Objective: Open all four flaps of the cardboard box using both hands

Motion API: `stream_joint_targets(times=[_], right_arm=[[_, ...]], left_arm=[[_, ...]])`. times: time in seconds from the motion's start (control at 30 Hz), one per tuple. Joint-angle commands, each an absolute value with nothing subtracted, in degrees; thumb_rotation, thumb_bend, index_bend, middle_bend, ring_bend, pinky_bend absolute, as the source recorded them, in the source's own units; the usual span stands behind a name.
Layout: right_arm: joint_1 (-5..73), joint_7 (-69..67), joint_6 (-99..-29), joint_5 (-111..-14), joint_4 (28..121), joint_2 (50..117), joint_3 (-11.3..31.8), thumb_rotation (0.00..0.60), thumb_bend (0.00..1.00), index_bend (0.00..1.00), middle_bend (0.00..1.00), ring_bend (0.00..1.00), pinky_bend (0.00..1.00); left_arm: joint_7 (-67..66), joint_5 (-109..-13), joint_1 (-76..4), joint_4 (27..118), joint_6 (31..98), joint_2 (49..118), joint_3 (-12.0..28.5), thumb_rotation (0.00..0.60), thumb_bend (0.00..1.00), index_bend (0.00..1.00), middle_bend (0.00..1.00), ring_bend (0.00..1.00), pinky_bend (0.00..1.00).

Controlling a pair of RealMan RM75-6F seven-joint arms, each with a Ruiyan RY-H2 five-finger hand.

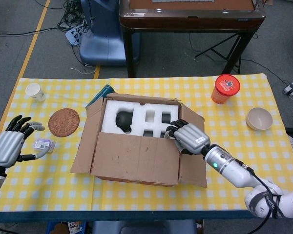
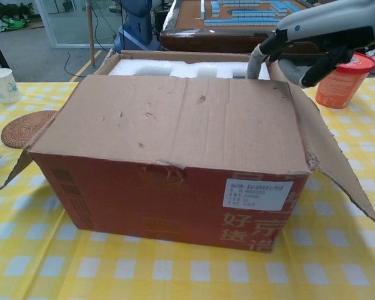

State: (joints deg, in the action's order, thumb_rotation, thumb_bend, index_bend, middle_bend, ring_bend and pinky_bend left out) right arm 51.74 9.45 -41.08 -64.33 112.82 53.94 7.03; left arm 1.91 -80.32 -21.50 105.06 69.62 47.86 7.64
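Note:
The cardboard box (image 1: 136,146) stands mid-table with white foam (image 1: 136,117) showing inside. Its near flap (image 2: 169,122) is tilted up over the opening and hides most of the foam in the chest view. The right flap (image 2: 334,165) and left flap (image 1: 91,129) hang outward. My right hand (image 1: 188,137) is at the near right corner of the opening, with its fingers (image 2: 260,59) curled around the near flap's far edge. At the table's left edge my left hand (image 1: 9,146) hovers with fingers spread and nothing in it.
A paper cup (image 1: 35,91), a woven coaster (image 1: 64,122) and a small packet (image 1: 43,145) lie on the left. An orange lidded cup (image 1: 225,88) and a bowl (image 1: 259,118) stand at the right. A teal object (image 1: 100,95) pokes out behind the box.

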Motion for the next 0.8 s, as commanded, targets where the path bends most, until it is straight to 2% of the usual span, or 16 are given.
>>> stream_joint_targets(times=[0.03, 0.5, 0.63, 0.8], right_arm=[[49.55, 4.44, -42.49, -68.21, 114.69, 51.56, 8.57, 0.600, 0.78, 0.30, 0.21, 0.10, 0.09], [43.23, -25.04, -44.29, -84.17, 118.82, 43.22, 10.52, 0.600, 0.78, 0.30, 0.21, 0.10, 0.09], [42.36, -37.02, -44.97, -90.88, 118.30, 41.11, 9.53, 0.600, 0.76, 0.30, 0.21, 0.10, 0.09], [42.48, -51.60, -47.80, -100.28, 116.16, 39.45, 7.03, 0.600, 0.71, 0.24, 0.19, 0.10, 0.09]], left_arm=[[1.54, -80.25, -21.63, 105.41, 69.53, 47.76, 7.73, 0.241, 0.23, 0.37, 0.25, 0.11, 0.00], [-0.59, -79.55, -22.30, 106.81, 68.69, 47.62, 7.92, 0.239, 0.23, 0.37, 0.25, 0.11, 0.00], [-1.36, -79.24, -22.46, 107.27, 68.61, 47.68, 8.02, 0.243, 0.23, 0.37, 0.25, 0.11, 0.00], [-2.35, -79.08, -22.65, 107.95, 68.40, 47.72, 7.99, 0.241, 0.23, 0.37, 0.25, 0.11, 0.00]])
